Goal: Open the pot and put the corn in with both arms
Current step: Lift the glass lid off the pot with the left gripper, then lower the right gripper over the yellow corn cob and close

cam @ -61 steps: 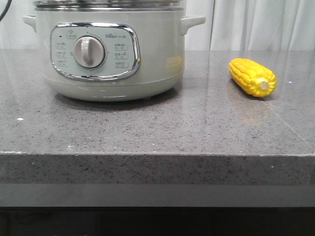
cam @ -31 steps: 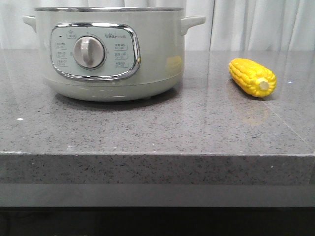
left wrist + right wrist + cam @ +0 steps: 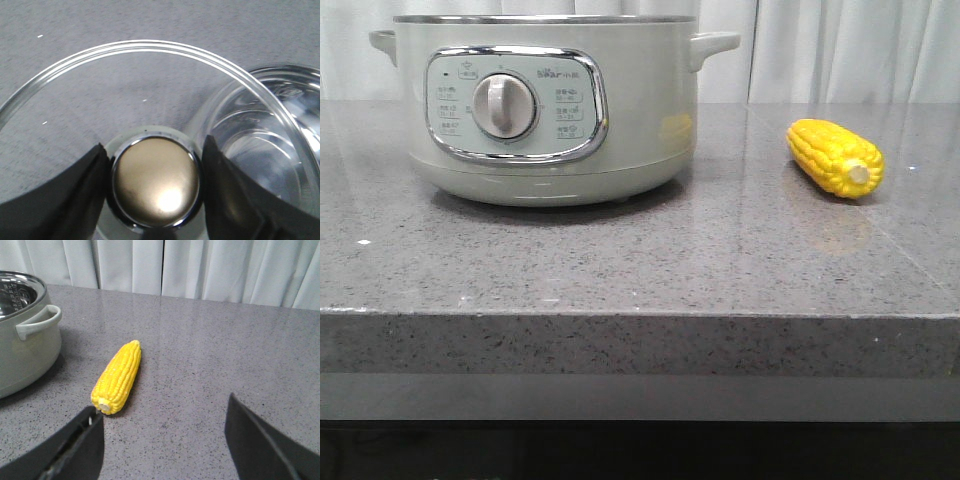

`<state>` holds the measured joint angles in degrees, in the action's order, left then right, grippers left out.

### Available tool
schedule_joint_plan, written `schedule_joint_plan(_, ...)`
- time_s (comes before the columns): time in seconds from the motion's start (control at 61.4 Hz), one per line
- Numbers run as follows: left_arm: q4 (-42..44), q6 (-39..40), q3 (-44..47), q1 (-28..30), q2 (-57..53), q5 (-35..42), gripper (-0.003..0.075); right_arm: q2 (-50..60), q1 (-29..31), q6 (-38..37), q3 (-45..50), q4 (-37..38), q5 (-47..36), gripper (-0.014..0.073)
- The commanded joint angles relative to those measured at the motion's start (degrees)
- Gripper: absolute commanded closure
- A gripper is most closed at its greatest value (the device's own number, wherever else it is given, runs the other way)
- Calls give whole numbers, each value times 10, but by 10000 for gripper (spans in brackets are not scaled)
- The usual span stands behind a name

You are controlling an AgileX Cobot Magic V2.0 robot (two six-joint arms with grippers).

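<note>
Change: a second ago a glass lid sat on the pot's steel rim in the front view; now the rim is bare, and pot and corn sit a touch further right in that view.
Counter edge: the grey speckled countertop (image 3: pixel 620 270) fills the near ground, nothing on its front strip.
Left gripper (image 3: pixel 156 181): clamped on the lid's round brassy knob (image 3: pixel 156 185), one dark finger (image 3: pixel 65 195) pressed on each side of it.
Glass lid (image 3: pixel 150 90): held up over the countertop, clear dome with a ringed edge; a second clear rim shows through it on one side, and I can't tell what that is.
Right gripper (image 3: pixel 162 440): jaws wide apart, nothing between them, hovering over bare counter.
Corn (image 3: pixel 118 375): lying flat just ahead of the right gripper, near one fingertip but not touching, pale stub end toward the gripper.
Corn, front view: on the counter, right of the pot, well apart from it.
Pot (image 3: pixel 545 105): pale green, standing at the back left, dial (image 3: pixel 503 106) facing front, open top.
Backdrop: white curtain (image 3: pixel 200 267) behind the counter.
</note>
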<state>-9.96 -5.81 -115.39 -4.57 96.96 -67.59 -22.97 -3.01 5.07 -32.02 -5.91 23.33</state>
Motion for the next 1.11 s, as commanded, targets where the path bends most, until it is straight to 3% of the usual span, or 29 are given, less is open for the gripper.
schedule_joint_plan(0.0, -41, -3, -24, 16, -44, 37, 356, -9, 4, 3, -19, 1, -43, 65)
schedule_joint_plan(0.326, -41, -15, 42, 19, -105, 42, 356, -9, 4, 3, -19, 1, -43, 65)
schedule_joint_plan(0.57, -22, -15, 211, 21, -212, 139, 356, -9, 4, 3, -19, 1, -43, 65)
schedule_joint_plan(0.749, -22, -15, 315, 22, -287, 144, 356, -14, 4, 3, -19, 1, -45, 65)
schedule_joint_plan(1.091, -11, -15, 477, 22, -451, 181, 356, -154, 4, 3, -27, -35, -86, 65)
